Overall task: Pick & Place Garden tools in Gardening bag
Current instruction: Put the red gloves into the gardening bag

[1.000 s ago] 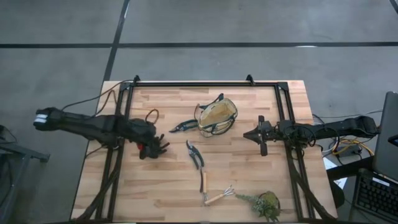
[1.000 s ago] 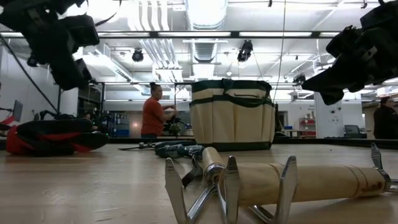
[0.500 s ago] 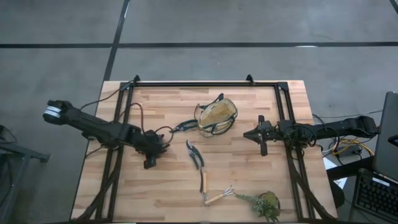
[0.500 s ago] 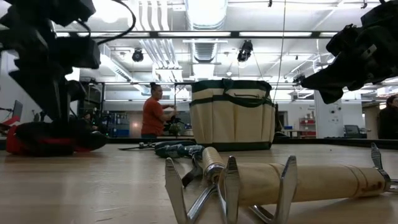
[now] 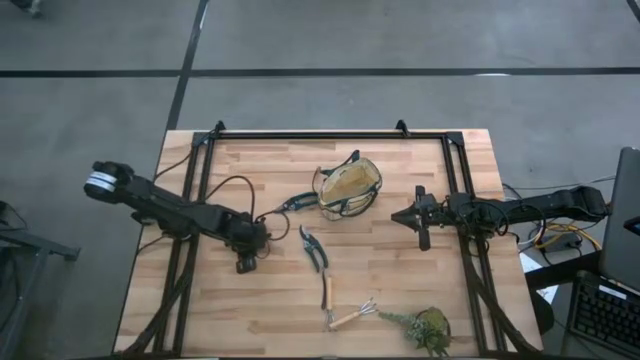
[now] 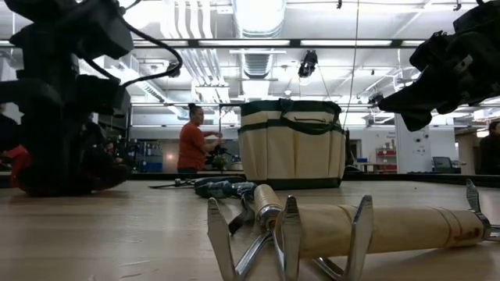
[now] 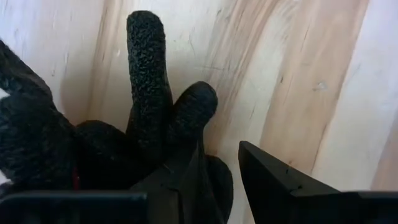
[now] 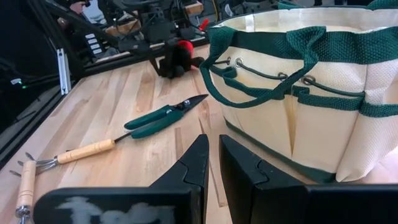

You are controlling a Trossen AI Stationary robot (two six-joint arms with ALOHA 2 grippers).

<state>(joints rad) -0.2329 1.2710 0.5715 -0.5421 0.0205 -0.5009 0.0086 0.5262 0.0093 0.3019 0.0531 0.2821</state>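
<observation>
The red-and-black glove bundle (image 7: 146,118) lies on the wood left of the middle, mostly hidden below my left gripper (image 5: 248,246). That gripper points steeply down and is open. Its fingers (image 7: 273,180) stand around the glove's black fingertips. The tan gardening bag (image 5: 350,187) stands upright at the far middle. One pair of shears (image 5: 293,203) lies beside it and another (image 5: 313,248) lies at mid-table. Two wooden-handled tools (image 5: 327,293) (image 5: 354,317) lie nearer the front edge. My right gripper (image 5: 418,216) hangs shut and empty to the right of the bag. My left gripper comes at the glove from above, pointing down. One dark finger (image 7: 186,180) overlaps the glove's black fingertips (image 7: 214,180). Whether it touches them, I cannot tell. The glove lies flat on the table.
A green leafy plant clump (image 5: 425,326) lies at the near right. A black frame (image 5: 330,134) runs along the table's far edge and down both sides. A person (image 6: 191,144) stands in the room beyond the table. Bare wood lies at the near left.
My left gripper has come down over the glove, shifting a little toward the table's right and near edges. It has tipped from a steep slant to pointing nearly straight down. The glove has stayed where it was.
</observation>
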